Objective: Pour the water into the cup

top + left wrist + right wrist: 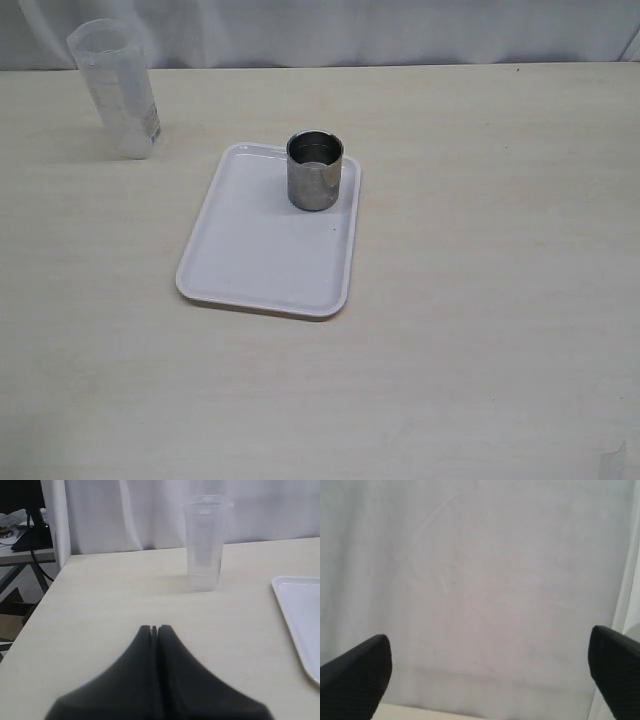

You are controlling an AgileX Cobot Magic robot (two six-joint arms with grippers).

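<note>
The steel cup [315, 170] stands upright at the far right corner of a white tray [250, 265]. Its inside is dark and reflective; I cannot tell whether water is in it. A tall translucent plastic beaker [116, 88] stands upright at the table's far left, also in the left wrist view [204, 542], with a little clear water low in it. My left gripper [155, 629] is shut and empty, well above the table, short of the beaker. My right gripper [487, 652] is open and empty, facing a white curtain. Neither gripper shows in the exterior view.
The tray's edge shows in the left wrist view [295, 625]. The table's left edge [37, 615] drops off beside a white post, with a side table and cables behind it. A white curtain [400, 30] hangs behind the table.
</note>
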